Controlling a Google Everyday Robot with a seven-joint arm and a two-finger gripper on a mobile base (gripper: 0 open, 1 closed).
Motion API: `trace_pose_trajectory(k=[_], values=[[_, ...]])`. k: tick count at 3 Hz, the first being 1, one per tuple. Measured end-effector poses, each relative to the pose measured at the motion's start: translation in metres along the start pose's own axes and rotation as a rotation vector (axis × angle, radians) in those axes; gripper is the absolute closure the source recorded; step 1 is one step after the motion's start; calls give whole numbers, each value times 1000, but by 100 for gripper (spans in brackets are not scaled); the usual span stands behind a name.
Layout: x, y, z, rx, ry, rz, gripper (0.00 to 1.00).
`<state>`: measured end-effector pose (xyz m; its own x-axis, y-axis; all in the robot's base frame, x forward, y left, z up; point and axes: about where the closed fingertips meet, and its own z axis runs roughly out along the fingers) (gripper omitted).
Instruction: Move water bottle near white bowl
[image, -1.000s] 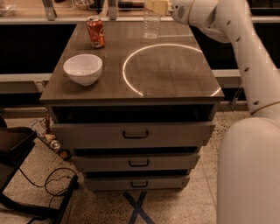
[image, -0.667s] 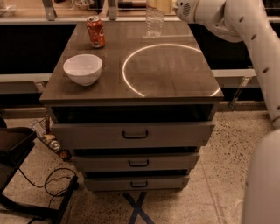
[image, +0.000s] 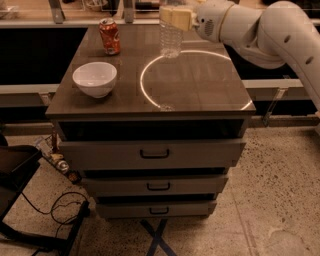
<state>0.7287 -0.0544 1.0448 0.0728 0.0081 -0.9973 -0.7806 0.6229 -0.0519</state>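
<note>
The water bottle (image: 171, 39), clear and ribbed, hangs upright over the far middle of the table, at the back edge of the bright ring. My gripper (image: 175, 16) reaches in from the right and is shut on the bottle's upper part; the cap is above its pale fingers (image: 172, 15), out of view. I cannot tell whether the bottle's base touches the table top. The white bowl (image: 95, 78) sits on the left side of the table, well to the left of and nearer than the bottle.
An orange-red soda can (image: 109, 36) stands at the far left, behind the bowl. The brown table (image: 200, 95) tops a cabinet with three drawers (image: 154, 153). A dark chair (image: 15, 170) and cables lie on the floor at the left.
The gripper has brought the bottle forward from the table's far edge, lower in the view, and the arm has swung in with it. Bowl and can have not moved.
</note>
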Motion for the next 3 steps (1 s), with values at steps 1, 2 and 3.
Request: trace_pose_trajectory(k=[1, 2, 3], values=[[16, 38, 0, -35, 10, 7, 100], [30, 62, 2, -68, 26, 24, 100], [44, 77, 7, -99, 25, 51, 100]])
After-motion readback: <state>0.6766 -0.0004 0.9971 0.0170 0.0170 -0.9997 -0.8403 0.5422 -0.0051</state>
